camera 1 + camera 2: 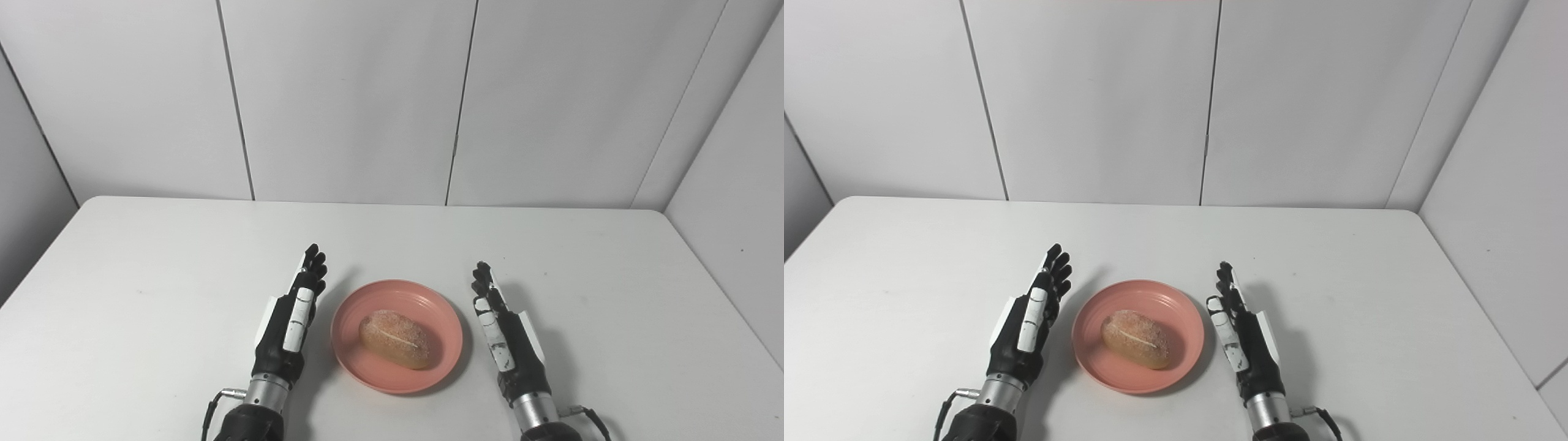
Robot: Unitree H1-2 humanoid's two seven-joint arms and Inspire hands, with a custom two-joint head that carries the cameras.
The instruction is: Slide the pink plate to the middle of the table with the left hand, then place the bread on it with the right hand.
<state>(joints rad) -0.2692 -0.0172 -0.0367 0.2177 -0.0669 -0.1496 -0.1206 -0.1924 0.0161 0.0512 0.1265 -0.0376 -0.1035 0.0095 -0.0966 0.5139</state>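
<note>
Near surface centre: pink plate, bread on it. Left robot hand at plate's 9 o'clock, right robot hand at 3 o'clock; both fingers extended, empty.

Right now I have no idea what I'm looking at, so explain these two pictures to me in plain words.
Both pictures come from two cameras side by side on a humanoid robot's head, looking down at a white table, so they show the same scene from slightly different spots. The black and white shapes rising from the bottom edge are its two mechanical hands. The left hand and the right hand are both open, fingers stretched out, holding nothing. Between them sits a pink plate with a bread roll lying on it. Neither hand touches the plate. Plain white panels stand behind the table.
</note>
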